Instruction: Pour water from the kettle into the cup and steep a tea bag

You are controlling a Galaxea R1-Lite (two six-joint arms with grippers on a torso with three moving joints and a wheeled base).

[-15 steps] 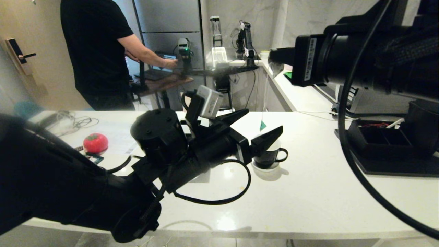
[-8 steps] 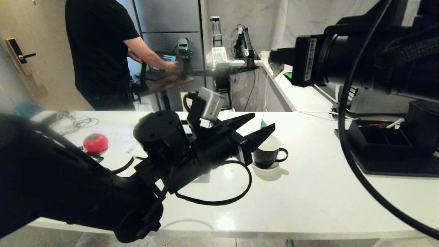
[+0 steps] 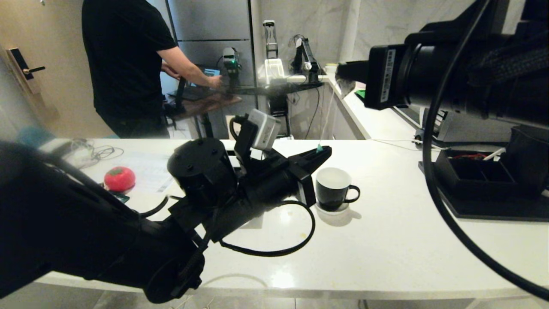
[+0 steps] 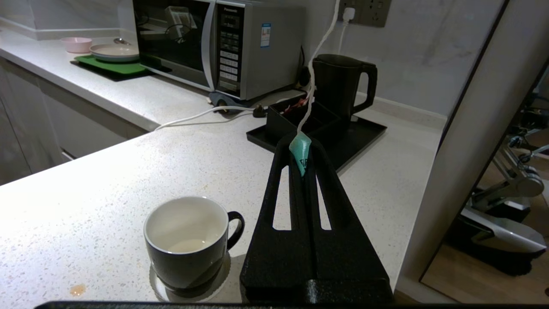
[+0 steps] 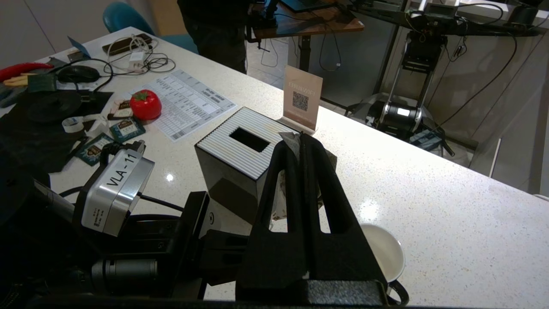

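While the glossy black mug with white inside (image 4: 187,240) stands on the white speckled bench (image 4: 107,171) at lower left, the left gripper (image 4: 302,159) pinches a small teal paper tag (image 4: 300,151) between closed fingers. A white string (image 4: 315,73) rises from it. High in the head view's upper right, the right gripper (image 5: 302,143) pinches a pale translucent pouch (image 5: 291,143).

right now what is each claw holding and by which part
The left claw pinches the small teal paper tag on the white string. The right claw grips the pale half-translucent tea bag pouch itself.

White counter (image 3: 386,240) – marble wall (image 3: 386,21).

At your three o'clock, the right arm (image 3: 467,81) hides most of the kettle (image 3: 529,159); the tray (image 3: 493,208) runs off frame.
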